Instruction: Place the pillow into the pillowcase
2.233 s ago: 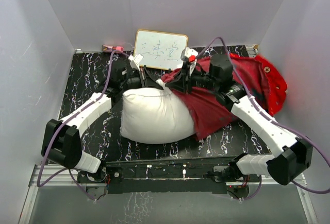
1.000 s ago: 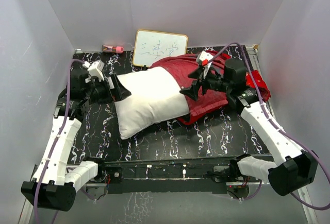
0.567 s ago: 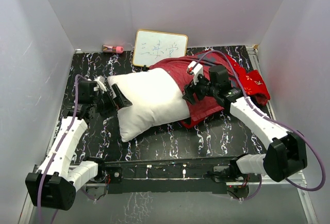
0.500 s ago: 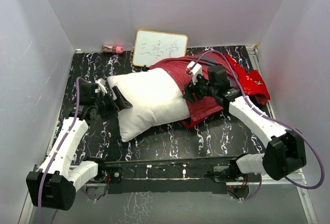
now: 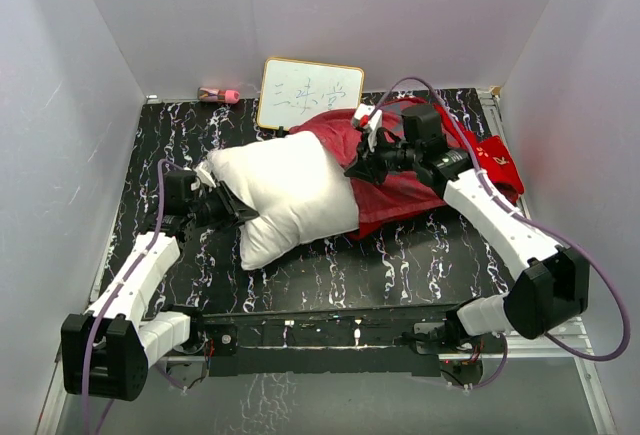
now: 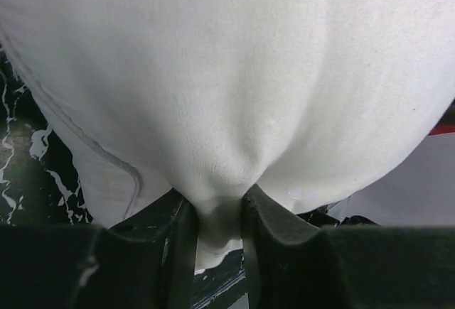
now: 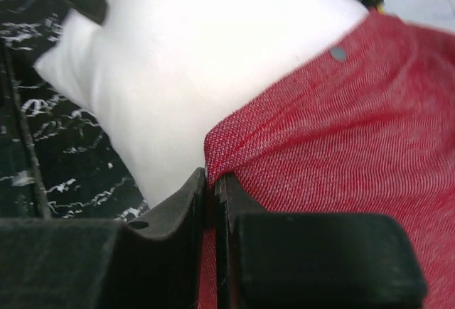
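Note:
The white pillow [image 5: 290, 193] lies across the middle of the dark table, its right end inside the red pillowcase [image 5: 420, 190]. My left gripper [image 5: 232, 213] is shut on a pinch of the pillow's left end; the left wrist view shows white pillow fabric [image 6: 234, 89] squeezed between the two black fingers [image 6: 277, 224]. My right gripper [image 5: 357, 169] is shut on the pillowcase's open edge where it meets the pillow. In the right wrist view the red pillowcase hem [image 7: 234, 145] is clamped between the pads, with the pillow [image 7: 192, 67] just behind.
A small framed whiteboard [image 5: 310, 94] leans on the back wall, with a pink object [image 5: 220, 95] to its left. The black marbled table [image 5: 400, 265] is boxed in by white walls. The rest of the pillowcase bunches toward the right wall [image 5: 495, 160].
Both grippers have closed: the left on the pillow's left end, the right on the pillowcase edge. The left arm moved in toward the pillow, which shifted slightly.

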`<act>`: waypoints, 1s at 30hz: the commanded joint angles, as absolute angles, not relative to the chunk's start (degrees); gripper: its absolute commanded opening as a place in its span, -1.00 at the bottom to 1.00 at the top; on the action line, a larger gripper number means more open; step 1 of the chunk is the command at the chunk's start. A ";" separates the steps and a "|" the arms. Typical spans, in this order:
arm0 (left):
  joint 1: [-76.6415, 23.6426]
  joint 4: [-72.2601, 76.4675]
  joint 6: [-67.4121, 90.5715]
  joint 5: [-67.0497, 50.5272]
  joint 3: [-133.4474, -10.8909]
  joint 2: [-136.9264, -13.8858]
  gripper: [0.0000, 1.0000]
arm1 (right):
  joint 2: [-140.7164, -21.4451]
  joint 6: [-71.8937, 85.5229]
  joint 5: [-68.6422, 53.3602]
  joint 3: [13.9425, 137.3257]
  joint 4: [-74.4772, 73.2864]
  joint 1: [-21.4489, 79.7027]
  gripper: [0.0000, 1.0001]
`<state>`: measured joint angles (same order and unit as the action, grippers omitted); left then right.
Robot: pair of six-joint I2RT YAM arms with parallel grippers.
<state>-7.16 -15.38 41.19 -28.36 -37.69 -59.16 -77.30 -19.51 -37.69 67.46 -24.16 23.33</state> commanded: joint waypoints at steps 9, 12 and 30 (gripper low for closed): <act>-7.38 2.69 46.24 -40.54 -40.51 -59.27 -0.76 | -90.87 -23.87 -60.65 92.57 -24.68 36.63 -0.85; -7.43 3.89 47.22 -40.55 -40.14 -59.06 -0.81 | -92.11 -27.95 -61.27 90.82 -27.21 38.35 -0.85; -9.23 -26.69 32.35 -20.54 -52.29 -49.62 0.95 | -92.82 -44.37 -31.65 95.28 -48.42 28.45 0.72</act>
